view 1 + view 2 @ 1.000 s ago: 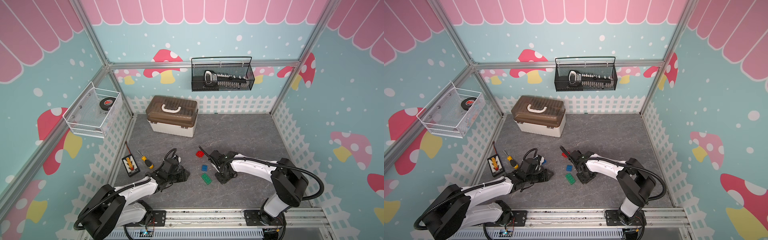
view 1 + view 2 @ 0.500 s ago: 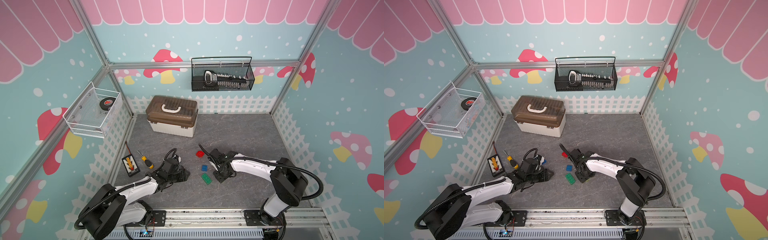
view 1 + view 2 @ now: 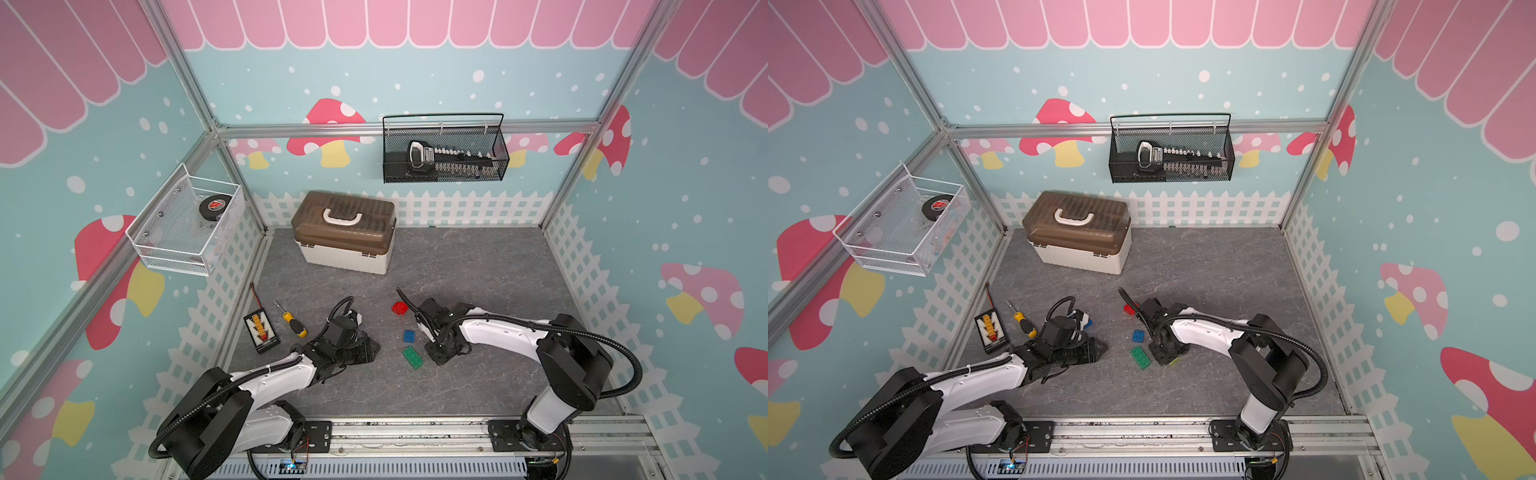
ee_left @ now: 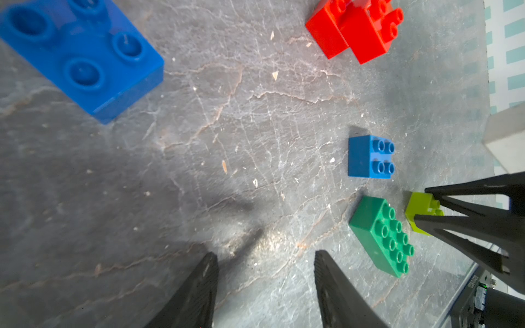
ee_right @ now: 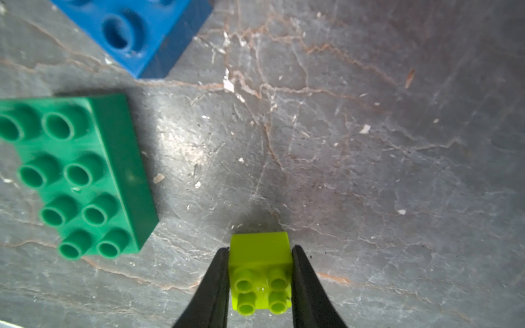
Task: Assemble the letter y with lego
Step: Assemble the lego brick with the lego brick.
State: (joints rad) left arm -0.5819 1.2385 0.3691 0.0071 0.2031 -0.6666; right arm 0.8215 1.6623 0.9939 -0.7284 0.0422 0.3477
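Pastel mushroom-print enclosure, grey marbled worktop [image 3: 478, 266]. Right claw [image 5: 260, 250] clamped on lime brick [image 5: 260, 272], near-centre, just right of dark green brick [image 5: 85, 176]. Blue brick [image 3: 409, 336] and red bricks [image 3: 399, 308] lie farther back.

Likely best: lift straight, keep lime brick level, line up over end studs of dark green brick, press squarely.

Right arm stretched low leftward, wrist pitched down. Left claw [image 4: 265, 254] part open, empty, low, facing bricks.
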